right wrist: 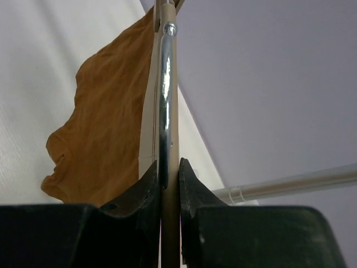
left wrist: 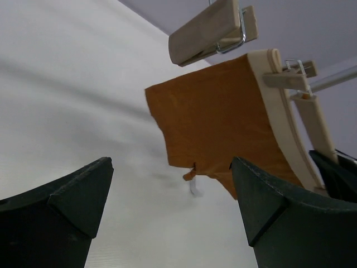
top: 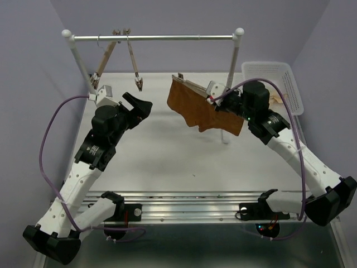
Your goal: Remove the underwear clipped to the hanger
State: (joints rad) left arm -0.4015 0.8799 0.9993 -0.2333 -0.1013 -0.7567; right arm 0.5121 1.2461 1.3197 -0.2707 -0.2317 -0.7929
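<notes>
You have two pairs of underwear [top: 203,109] to count, a rust-brown piece and a beige one in the basket. There are three wooden hangers: one hanger [top: 195,85] carrying the rust-brown cloth above the far right part of the surface [top: 167,162], plus a bare hanger [top: 105,58] and a second bare hanger [top: 134,62] above the far left corner. On the loaded one you can count two clips, a near-end clip [top: 213,89] and a far-end clip [top: 179,77]. You see one metal rail [top: 167,38] on two white posts, a left post [top: 78,58] and a right post [top: 234,56]. One white basket [top: 290,84] sits at the far right corner. There are two arms, a left arm [top: 95,151] and a right arm [top: 290,148], and two purple cables, a left cable [top: 44,151] and a right cable [top: 302,167].
</notes>
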